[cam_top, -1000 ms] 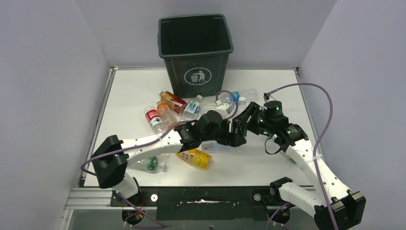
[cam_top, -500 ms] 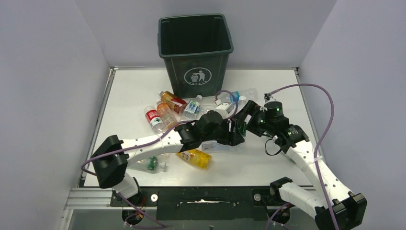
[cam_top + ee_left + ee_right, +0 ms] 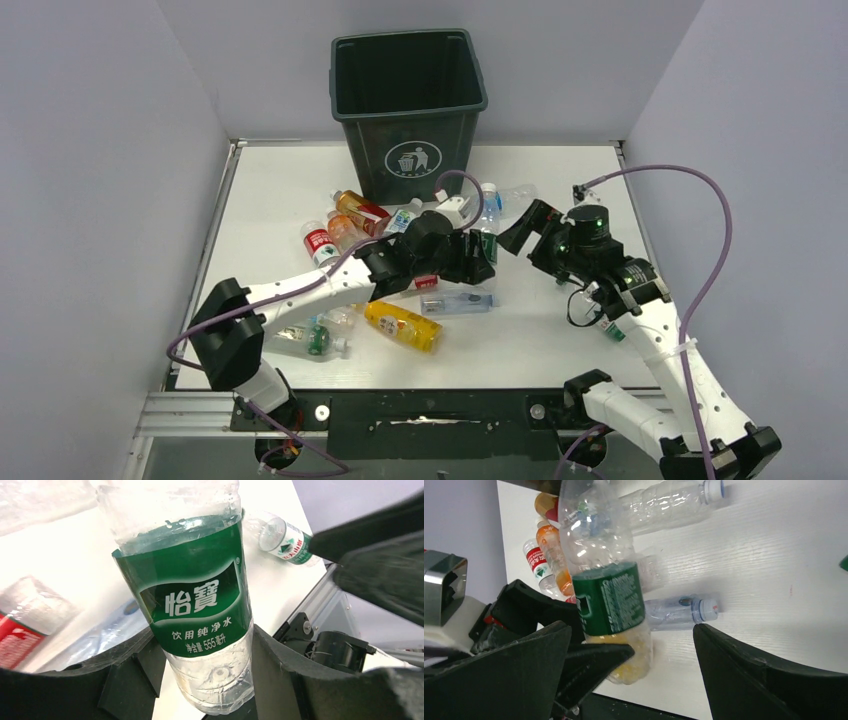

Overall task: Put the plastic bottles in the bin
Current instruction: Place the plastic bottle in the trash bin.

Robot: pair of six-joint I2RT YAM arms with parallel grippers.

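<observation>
My left gripper is shut on the lower end of a clear plastic bottle with a green label, holding it raised above the table. My right gripper stands wide open just right of that bottle, touching nothing. The dark green bin stands at the back centre, behind both grippers. More plastic bottles lie on the table: a yellow-orange one, a clear one, and a cluster with red, orange and blue labels.
A green-labelled bottle lies near the left arm's base. Another clear bottle lies right of the bin. Grey walls close the table's left, right and back sides.
The right gripper's jaws have spread wide and it has drawn back to the right. The left gripper has shut on the green-labelled bottle and carried it slightly toward the bin.
</observation>
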